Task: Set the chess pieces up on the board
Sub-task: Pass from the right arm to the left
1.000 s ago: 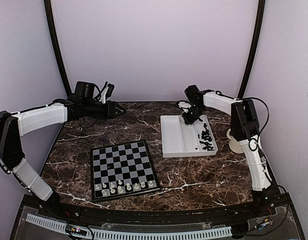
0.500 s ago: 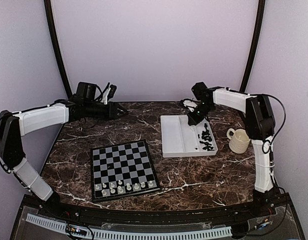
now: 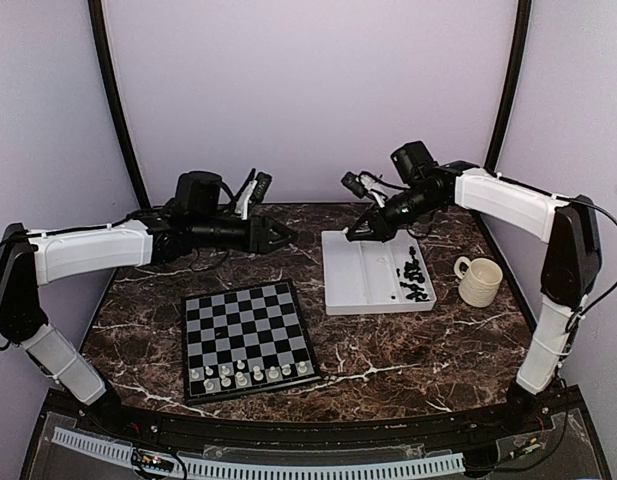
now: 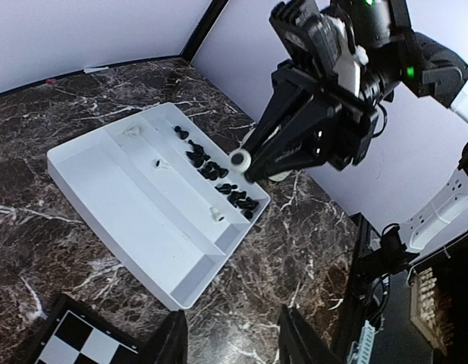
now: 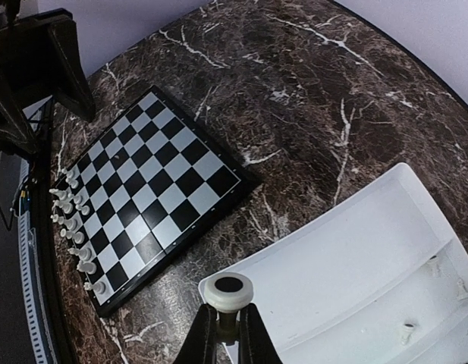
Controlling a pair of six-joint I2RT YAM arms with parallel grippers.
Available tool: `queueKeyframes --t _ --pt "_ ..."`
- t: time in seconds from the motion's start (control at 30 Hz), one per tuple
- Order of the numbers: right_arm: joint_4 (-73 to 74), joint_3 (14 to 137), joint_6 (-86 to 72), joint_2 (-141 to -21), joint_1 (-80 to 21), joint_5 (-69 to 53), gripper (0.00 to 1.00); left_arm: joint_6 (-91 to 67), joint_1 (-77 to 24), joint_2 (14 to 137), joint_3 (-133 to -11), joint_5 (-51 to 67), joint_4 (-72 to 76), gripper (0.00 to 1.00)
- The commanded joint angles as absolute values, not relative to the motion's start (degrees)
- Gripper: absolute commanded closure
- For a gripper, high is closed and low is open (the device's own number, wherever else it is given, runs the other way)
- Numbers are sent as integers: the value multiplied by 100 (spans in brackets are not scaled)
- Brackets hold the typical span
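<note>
The right gripper (image 5: pixel 227 322) pinches a white piece (image 5: pixel 228 290) by the upper-left corner of the tray (image 3: pixel 350 275), centre-right of the top view. The left gripper (image 4: pixel 234 341) hangs spread and empty at centre-left. The board (image 3: pixel 243 315) sits lower left, white pieces (image 3: pixel 256 373) along its bottom row.
</note>
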State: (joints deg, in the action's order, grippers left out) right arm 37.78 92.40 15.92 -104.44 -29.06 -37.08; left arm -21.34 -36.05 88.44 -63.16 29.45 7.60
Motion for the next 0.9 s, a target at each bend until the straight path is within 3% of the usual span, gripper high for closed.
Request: queueKeyframes --t 0.0,0.1,0.3,0.87 --pt "4187 9095 2322 -10119 -3429 -3395 95 -3349 -3658 8924 -6625 2860 912 57" --pt "4206 8979 2693 -9921 -3924 -2502 95 -4334 -3733 9178 -6550 3091 1198 57" --pt "4187 8966 3158 -9730 -4774 -1174 95 -4682 -4025 9603 -6916 3436 1048 57" --pt "4132 9090 3147 -9731 -4948 -761 95 -4972 -4269 9785 -6850 3684 1032 62"
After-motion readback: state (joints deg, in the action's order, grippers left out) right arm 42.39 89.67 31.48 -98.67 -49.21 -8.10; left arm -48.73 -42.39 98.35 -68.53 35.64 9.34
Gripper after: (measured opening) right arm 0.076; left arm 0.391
